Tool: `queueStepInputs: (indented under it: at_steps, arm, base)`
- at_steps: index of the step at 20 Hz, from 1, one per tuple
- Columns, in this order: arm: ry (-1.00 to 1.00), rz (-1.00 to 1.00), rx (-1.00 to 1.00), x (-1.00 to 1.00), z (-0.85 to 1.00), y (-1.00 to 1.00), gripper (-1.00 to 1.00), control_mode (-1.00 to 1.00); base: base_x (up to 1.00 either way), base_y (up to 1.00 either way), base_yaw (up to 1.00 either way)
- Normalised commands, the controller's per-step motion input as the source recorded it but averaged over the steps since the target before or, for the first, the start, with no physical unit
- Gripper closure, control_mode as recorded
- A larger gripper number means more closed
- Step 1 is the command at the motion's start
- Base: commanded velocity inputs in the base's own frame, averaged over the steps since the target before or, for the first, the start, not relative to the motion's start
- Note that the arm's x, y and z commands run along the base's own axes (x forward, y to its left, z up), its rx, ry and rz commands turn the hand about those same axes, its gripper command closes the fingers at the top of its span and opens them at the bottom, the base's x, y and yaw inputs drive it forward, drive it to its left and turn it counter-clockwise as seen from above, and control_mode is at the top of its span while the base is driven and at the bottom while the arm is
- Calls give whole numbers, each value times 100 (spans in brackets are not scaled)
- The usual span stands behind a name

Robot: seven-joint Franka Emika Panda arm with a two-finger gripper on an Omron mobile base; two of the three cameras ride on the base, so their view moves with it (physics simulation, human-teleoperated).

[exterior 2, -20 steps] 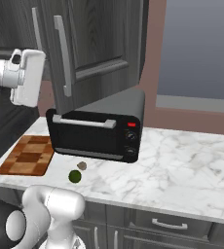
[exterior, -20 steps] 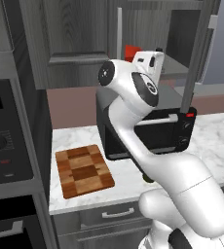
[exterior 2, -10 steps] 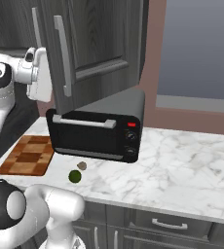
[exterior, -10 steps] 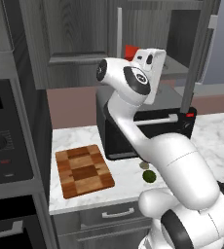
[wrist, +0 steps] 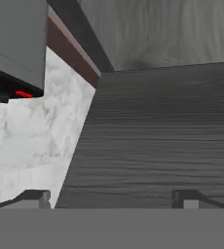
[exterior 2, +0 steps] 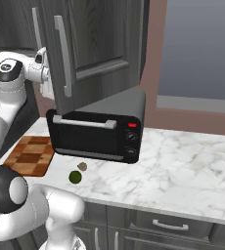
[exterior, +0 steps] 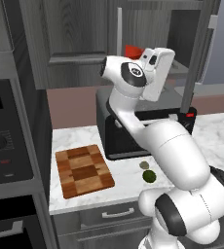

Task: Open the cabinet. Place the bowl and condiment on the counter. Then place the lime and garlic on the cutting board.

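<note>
The cabinet (exterior: 80, 34) has its right door (exterior 2: 100, 44) swung open and its left door closed. A red edge of the bowl (exterior: 133, 50) peeks out of the cabinet just behind my arm. My gripper (exterior: 158, 80) is raised at the cabinet opening, partly behind the open door (exterior 2: 45, 80). In the hand view it is open (wrist: 111, 197) over dark wood-grain cabinet panelling (wrist: 158, 136), with nothing between the fingers. The lime (exterior: 149, 176) and garlic (exterior: 144, 165) lie on the counter (exterior 2: 183, 161) in front of the toaster oven. The cutting board (exterior: 82, 170) is bare. The condiment is hidden.
A black toaster oven (exterior 2: 95, 132) stands on the counter directly under the cabinet. A dark oven column (exterior: 7, 146) borders the counter on the left. Grey drawers (exterior 2: 168, 224) run below the worktop. The open door's bar handle (exterior 2: 63, 53) juts out above the toaster oven.
My hand has swung rightward toward the cabinet opening and now sits behind the open door's edge. The door, lime, garlic and board have not moved.
</note>
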Motion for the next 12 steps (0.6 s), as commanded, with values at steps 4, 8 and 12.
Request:
queueStepInputs:
  at_steps: [4,8,12]
  arm:
    - [-10,-21,0,0,4,-39,-100,-100]
    - [-13,-25,0,0,6,-36,-100,-100]
    - [-13,-26,0,0,5,-40,-100,-100]
  base:
    - [0,0,0]
    - [0,0,0]
    - [0,0,0]
